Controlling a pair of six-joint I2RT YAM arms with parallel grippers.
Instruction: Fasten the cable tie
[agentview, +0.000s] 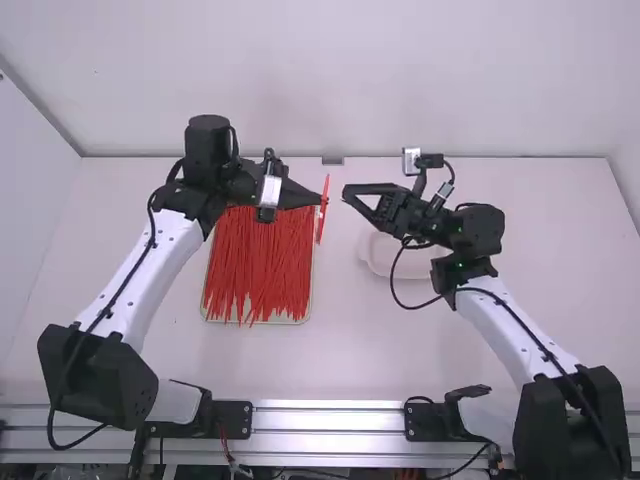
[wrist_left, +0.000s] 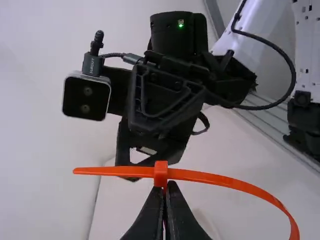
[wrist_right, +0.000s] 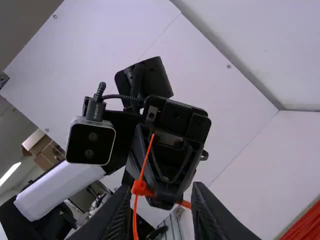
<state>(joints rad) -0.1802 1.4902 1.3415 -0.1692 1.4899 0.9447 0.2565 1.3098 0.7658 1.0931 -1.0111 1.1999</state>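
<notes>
Pinching one red cable tie (wrist_left: 215, 179) at its head, the left gripper (wrist_left: 164, 186) holds it above the table (agentview: 120, 200), beside the pile of spare ties (agentview: 258, 265). The right gripper (agentview: 348, 195) faces it, jaws apart. Fastening likely needs the tail gripped where it comes out of the head and pulled tight.

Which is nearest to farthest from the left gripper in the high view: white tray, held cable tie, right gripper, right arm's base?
1. held cable tie, clamped in the left gripper itself.
2. right gripper, just to its right.
3. white tray, on the table under the right arm.
4. right arm's base, at the front right edge.
</notes>
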